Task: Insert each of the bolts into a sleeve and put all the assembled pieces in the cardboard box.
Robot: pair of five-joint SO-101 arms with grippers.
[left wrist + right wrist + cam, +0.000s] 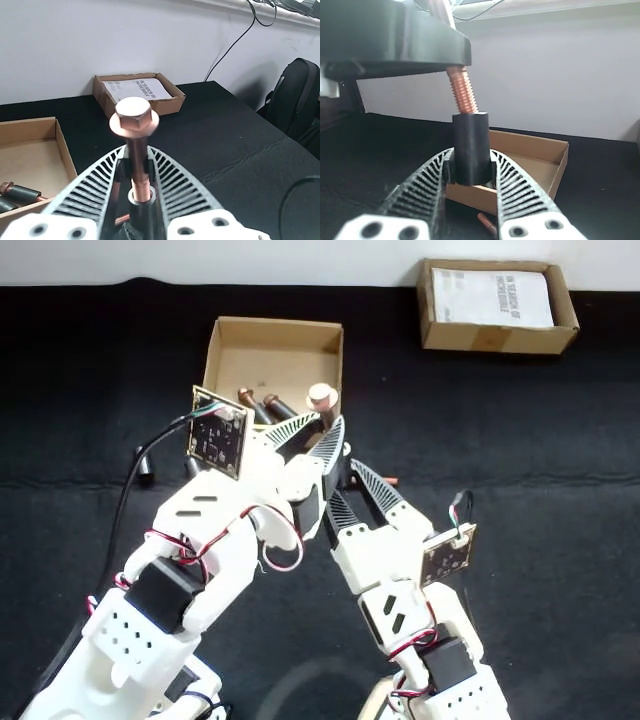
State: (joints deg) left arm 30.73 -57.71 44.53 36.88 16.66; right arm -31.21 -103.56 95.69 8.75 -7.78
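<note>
Just beside the brown cardboard box, the left claw grips a copper hex-head bolt, tip inside the black cylindrical sleeve the right claw clamps — any tilt may jam it.

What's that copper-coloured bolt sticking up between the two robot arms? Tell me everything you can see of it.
The bolt looks like copper-coloured metal, with a flanged hexagonal head, a smooth shank and a threaded lower end. It stands head up, slightly tilted, clamped at the shank by the left end effector. Its threaded tip enters the black sleeve, which the right end effector grips beneath it. It hangs in the air near the cardboard box.
</note>
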